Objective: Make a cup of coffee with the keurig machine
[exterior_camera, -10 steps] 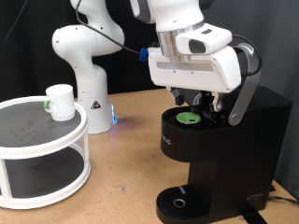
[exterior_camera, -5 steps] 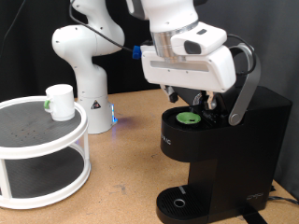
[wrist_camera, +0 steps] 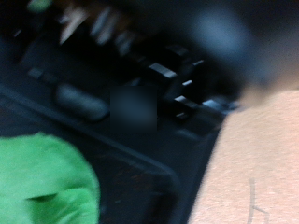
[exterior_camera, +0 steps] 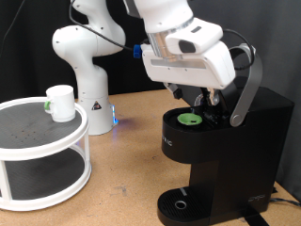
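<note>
The black keurig machine (exterior_camera: 221, 155) stands at the exterior view's right with its lid raised, its grey handle (exterior_camera: 246, 89) arching up behind the hand. A green-topped pod (exterior_camera: 191, 120) sits in the open brew chamber. My gripper (exterior_camera: 193, 97) hovers just above the pod, with nothing visible between its fingers. The white cup (exterior_camera: 61, 103) stands on the top shelf of the white round rack (exterior_camera: 42, 174) at the exterior view's left. In the blurred wrist view, the green pod (wrist_camera: 42, 182) and dark machine parts (wrist_camera: 140, 84) fill most of the picture.
My white robot base (exterior_camera: 83, 66) stands behind the rack, with a blue light beside it. The machine's round drip base (exterior_camera: 179, 204) sits low at the front with nothing on it. Brown tabletop (exterior_camera: 132, 151) lies between rack and machine.
The hand has risen slightly and shifted toward the exterior view's left, tilting a little. The pod stays in the chamber; the cup has not moved.
</note>
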Available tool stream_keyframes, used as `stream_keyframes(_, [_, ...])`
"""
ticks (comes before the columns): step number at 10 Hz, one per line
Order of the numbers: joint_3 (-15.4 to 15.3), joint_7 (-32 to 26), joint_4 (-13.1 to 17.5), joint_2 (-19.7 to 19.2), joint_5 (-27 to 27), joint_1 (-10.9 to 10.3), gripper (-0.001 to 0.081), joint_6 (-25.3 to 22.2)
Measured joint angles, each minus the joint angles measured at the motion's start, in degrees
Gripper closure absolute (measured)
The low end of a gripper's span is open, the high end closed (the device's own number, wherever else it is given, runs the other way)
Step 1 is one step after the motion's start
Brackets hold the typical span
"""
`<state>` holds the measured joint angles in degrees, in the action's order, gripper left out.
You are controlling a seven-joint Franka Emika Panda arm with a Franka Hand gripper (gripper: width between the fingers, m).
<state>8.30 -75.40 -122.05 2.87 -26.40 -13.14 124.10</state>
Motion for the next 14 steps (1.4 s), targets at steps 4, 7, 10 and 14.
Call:
stream_keyframes(4, [1.6, 6.8, -3.8, 6.8, -3.3, 1.6, 0.0003, -2.9])
stream_keyframes(7, [2.2, 7.0, -4.4, 7.9, -3.3, 2.0, 0.0003, -6.8])
stream_keyframes(10, [3.8, 9.9, -4.2, 7.6, -8.5, 2.4, 0.0003, -9.0])
stream_keyframes(14, [5.9, 9.2, -3.8, 9.0, -11.2, 3.3, 0.0003, -10.0])
